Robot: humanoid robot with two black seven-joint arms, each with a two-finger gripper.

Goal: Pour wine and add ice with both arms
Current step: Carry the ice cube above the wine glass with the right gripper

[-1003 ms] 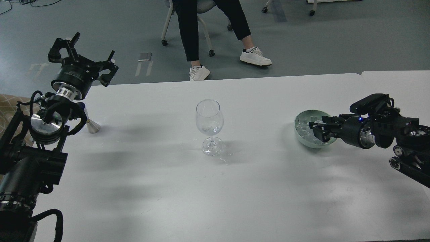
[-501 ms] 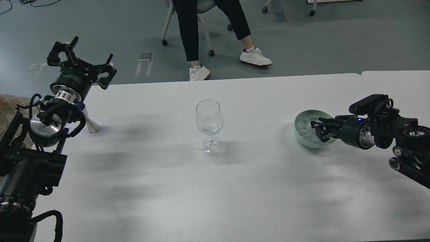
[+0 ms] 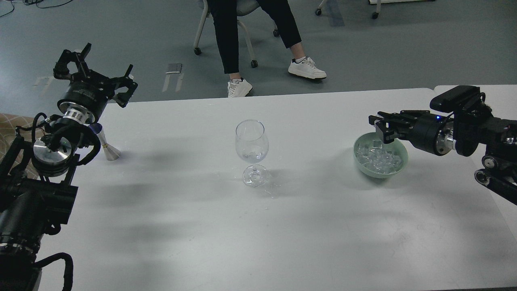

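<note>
Glassy ice cubes heaped in your pale green bowl, matte white desk. Right end effector above, grasping 1 cube. Left end effector released, raised over grey floor.

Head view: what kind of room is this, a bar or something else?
Probably a lab or office. The wine glass stands on a plain white table, with grey flooring and a wheeled chair behind.
</note>
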